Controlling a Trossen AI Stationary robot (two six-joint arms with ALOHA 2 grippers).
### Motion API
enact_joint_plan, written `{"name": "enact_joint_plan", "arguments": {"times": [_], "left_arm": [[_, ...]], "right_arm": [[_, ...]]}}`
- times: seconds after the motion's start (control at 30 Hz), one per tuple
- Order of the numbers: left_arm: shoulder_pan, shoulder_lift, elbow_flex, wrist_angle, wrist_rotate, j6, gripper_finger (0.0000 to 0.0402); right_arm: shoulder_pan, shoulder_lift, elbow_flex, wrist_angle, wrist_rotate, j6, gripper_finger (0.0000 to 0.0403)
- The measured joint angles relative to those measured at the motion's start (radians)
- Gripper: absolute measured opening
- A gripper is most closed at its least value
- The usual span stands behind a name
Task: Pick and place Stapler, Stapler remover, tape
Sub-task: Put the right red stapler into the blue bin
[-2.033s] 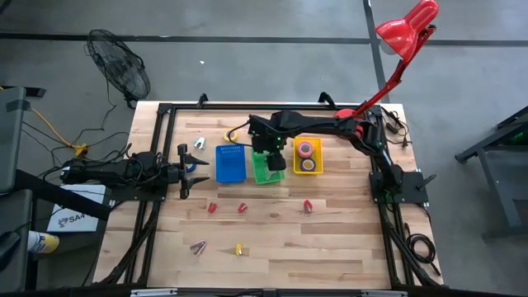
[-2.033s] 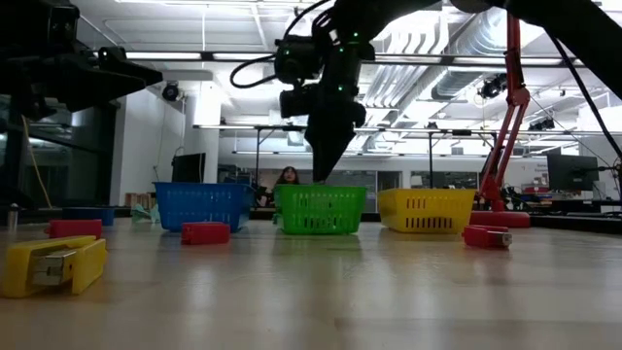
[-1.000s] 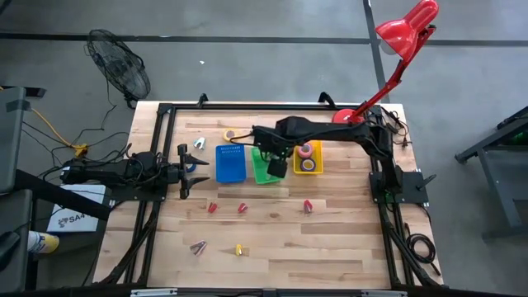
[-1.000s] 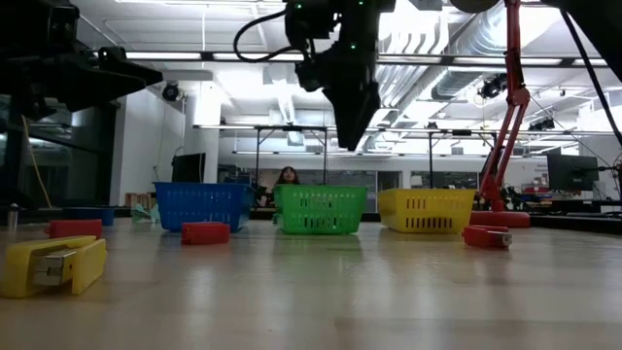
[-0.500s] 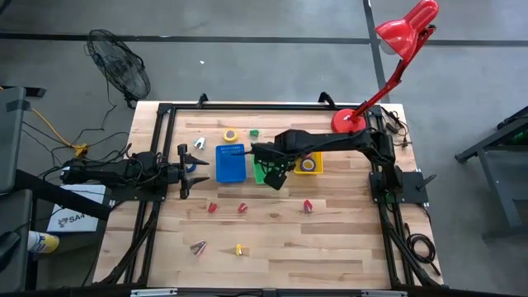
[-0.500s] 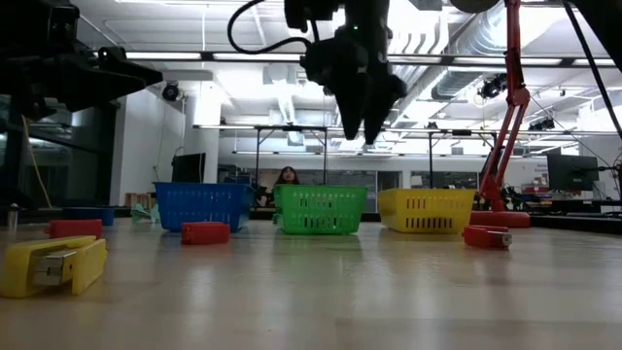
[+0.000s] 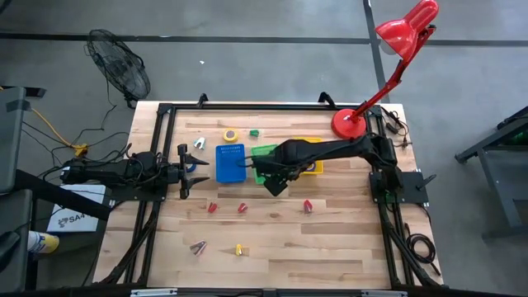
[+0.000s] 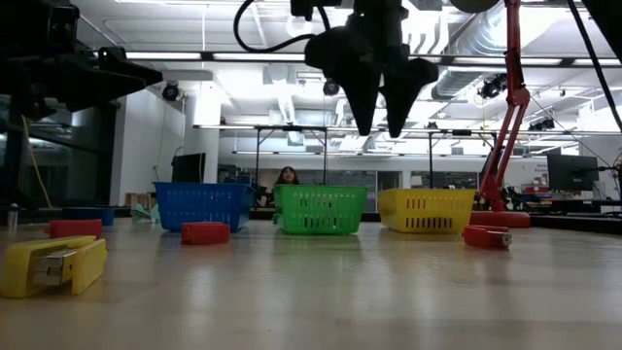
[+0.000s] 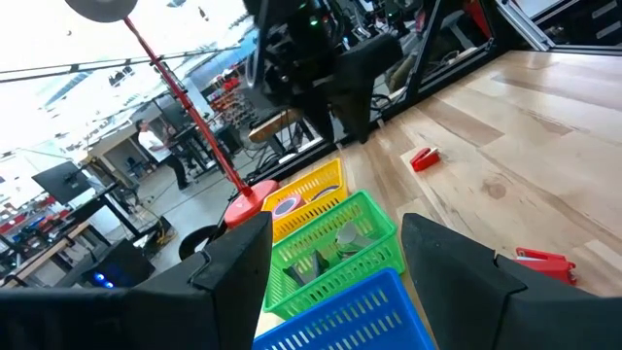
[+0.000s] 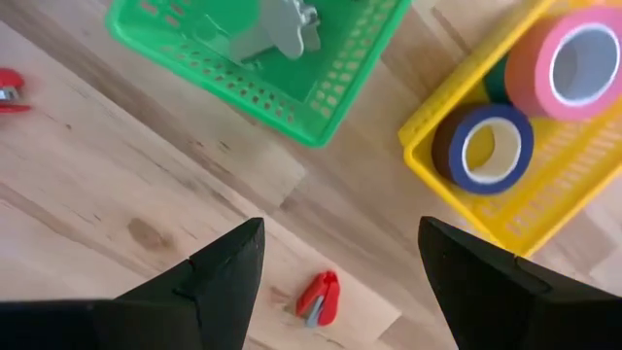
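The right claw (image 7: 275, 183) hangs open and empty above the desk (image 7: 346, 247), just off the green bin's (image 7: 262, 153) 6 o'clock edge. The nearest red stapler (image 7: 308, 205) lies toward its 4 o'clock, long axis roughly 12-to-6. The left claw (image 7: 183, 172), parted and empty, waits farther away.

Bright overhead light, soft shadows, backlit arms

The table (image 7: 330, 239) is seen as pale, smooth wooden planks with a soft sheen. The blue (image 7: 230, 163), green (image 10: 321, 87) and yellow bins (image 10: 544, 185) are moulded from perforated plastic. The tape rolls (image 10: 569, 63) look glossy, the lamp (image 7: 406, 29) shiny red.
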Motion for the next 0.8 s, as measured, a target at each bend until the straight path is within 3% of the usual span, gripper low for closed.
{"name": "enact_joint_plan", "arguments": {"times": [0.8], "left_arm": [[0.0,0.0,0.0,0.0,0.0,0.0,0.0227]], "right_arm": [[0.072,-0.053,0.0,-0.091,0.033,0.195,0.0264]]}}
